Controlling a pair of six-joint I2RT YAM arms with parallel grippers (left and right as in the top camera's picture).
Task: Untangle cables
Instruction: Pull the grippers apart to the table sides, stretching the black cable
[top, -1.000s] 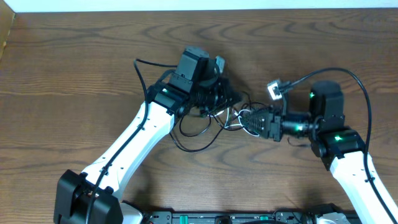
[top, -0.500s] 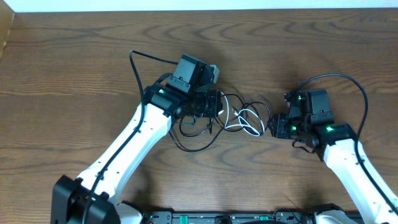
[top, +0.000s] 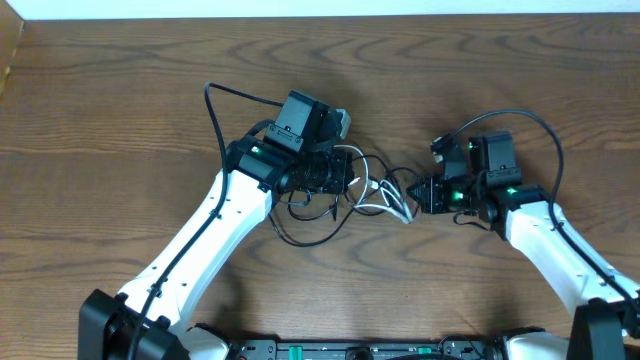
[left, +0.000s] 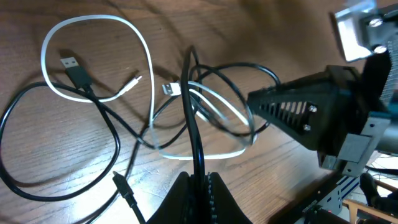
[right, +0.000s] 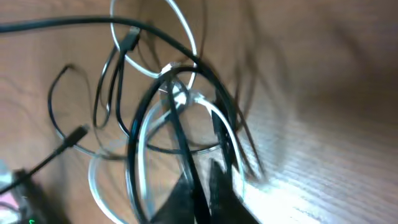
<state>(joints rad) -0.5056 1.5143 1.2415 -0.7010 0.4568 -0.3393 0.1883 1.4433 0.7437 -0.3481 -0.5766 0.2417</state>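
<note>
L claw (left: 198, 178) and R claw (right: 202, 174) are both pinching fully shut on black cable (left: 194, 124).
White cable (left: 144, 59) is looping thru the black strands btwn the two claws, w/ loose plug ends lying just right of L claw; whole knot is sitting mid-table (top: 120, 100), slack spilling toward the near side.

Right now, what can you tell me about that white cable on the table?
The white cable is a thin, glossy, flexible cord lying slack on the wooden table in two loose loops. One end has a slim small plug, the other a broader one; both lie free mid-tangle. Black cables cross through its loops. The right gripper is shut at its far loop; whether it pinches the white strand is unclear.
</note>
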